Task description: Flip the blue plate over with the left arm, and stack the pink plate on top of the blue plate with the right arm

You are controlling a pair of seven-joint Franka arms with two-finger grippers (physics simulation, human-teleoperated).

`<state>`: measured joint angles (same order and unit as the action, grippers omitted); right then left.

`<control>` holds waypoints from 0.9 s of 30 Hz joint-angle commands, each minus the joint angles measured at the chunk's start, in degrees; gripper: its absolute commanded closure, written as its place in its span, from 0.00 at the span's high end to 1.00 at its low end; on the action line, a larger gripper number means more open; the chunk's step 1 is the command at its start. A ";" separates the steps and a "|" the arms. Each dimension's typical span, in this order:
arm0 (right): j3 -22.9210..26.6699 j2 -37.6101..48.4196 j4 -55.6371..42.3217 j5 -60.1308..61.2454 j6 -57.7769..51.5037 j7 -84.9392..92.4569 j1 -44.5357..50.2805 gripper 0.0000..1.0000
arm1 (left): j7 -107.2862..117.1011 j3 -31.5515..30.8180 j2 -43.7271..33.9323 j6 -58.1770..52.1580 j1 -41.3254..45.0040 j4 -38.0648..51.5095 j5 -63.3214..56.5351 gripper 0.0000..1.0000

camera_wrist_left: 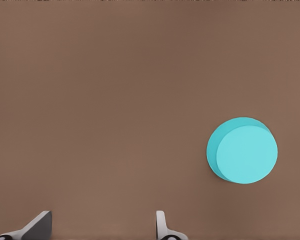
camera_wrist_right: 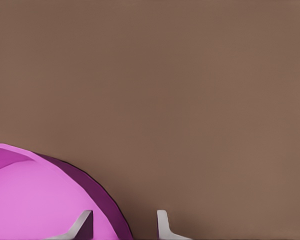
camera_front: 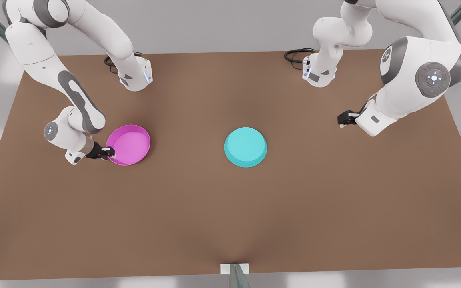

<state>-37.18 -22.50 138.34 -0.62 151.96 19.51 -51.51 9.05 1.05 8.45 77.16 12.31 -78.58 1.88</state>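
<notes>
The right gripper [camera_front: 111, 153] sits toward the table's [camera_front: 230, 216] left edge in the front view, its jaws spread astride the rim of the pink plate [camera_front: 128, 144], one inside, one outside. The blue plate [camera_front: 245, 147] lies upside down near the table's middle. The left gripper [camera_front: 340, 119] hovers near the right edge, jaws open, holding nothing.

Round shallow magenta-pink plastic plate [camera_front: 128, 145] and round shallow turquoise-cyan plastic plate [camera_front: 245, 147] on a plain matte brown worktop [camera_front: 230, 208], flanked by white, grey-jointed arms.
</notes>
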 commanded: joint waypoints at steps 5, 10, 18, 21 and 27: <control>-0.09 0.00 0.00 0.00 0.00 0.00 0.09 0.21 | 0.00 0.00 0.07 0.01 0.00 0.00 -0.03 1.00; -0.09 0.00 0.00 0.09 -0.17 0.00 0.09 0.21 | 0.09 0.00 0.07 0.01 0.00 0.00 -0.12 1.00; -1.23 0.62 0.00 0.09 -0.79 -0.35 -0.43 0.21 | 0.09 0.00 0.07 -0.08 0.00 0.00 -0.12 1.00; -1.32 0.79 -0.09 0.09 -1.85 -0.53 -0.43 0.21 | 0.09 0.00 0.07 0.01 0.00 0.00 -0.12 1.00; -5.54 1.67 -0.62 0.09 -7.03 -1.93 -4.57 0.21 | 0.09 0.09 0.07 0.01 -0.09 0.00 -0.21 1.00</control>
<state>-42.89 -20.49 137.72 0.04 144.64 17.99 -56.15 9.14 1.11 8.53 77.17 12.26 -78.57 1.70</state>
